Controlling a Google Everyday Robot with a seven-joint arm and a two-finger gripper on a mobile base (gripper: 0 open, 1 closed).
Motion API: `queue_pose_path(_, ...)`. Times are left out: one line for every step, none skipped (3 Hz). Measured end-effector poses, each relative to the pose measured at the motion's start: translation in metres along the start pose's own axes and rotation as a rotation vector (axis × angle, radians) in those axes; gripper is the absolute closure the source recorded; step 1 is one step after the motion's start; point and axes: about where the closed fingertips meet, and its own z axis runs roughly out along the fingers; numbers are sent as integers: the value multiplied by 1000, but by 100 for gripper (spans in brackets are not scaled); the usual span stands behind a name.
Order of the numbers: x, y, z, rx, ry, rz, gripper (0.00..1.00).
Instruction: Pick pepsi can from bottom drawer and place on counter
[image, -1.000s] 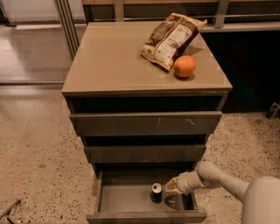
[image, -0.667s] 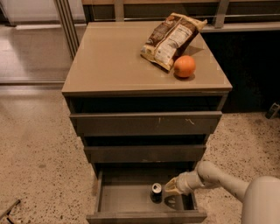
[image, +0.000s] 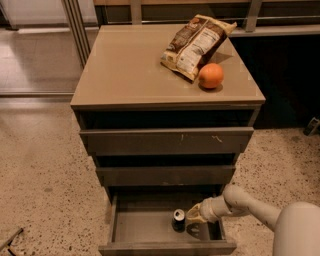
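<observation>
The bottom drawer (image: 135, 227) of the grey-brown cabinet is pulled open. The pepsi can (image: 178, 220), dark with a silver top, stands upright in it, right of the middle. My gripper (image: 192, 216) reaches into the drawer from the right on a white arm, and its tip sits right beside the can's right side. The tan counter (image: 130, 65) on top of the cabinet holds a snack bag and an orange.
A brown-and-white snack bag (image: 195, 44) and an orange (image: 211, 76) lie on the counter's right back part. Two upper drawers (image: 165, 142) are closed above the open one. Speckled floor surrounds the cabinet. A metal frame stands behind at left.
</observation>
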Motion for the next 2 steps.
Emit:
queue_pose_path(2,-2,4,4,-5,0,21)
queue_pose_path(2,-2,5,4,-5,0,1)
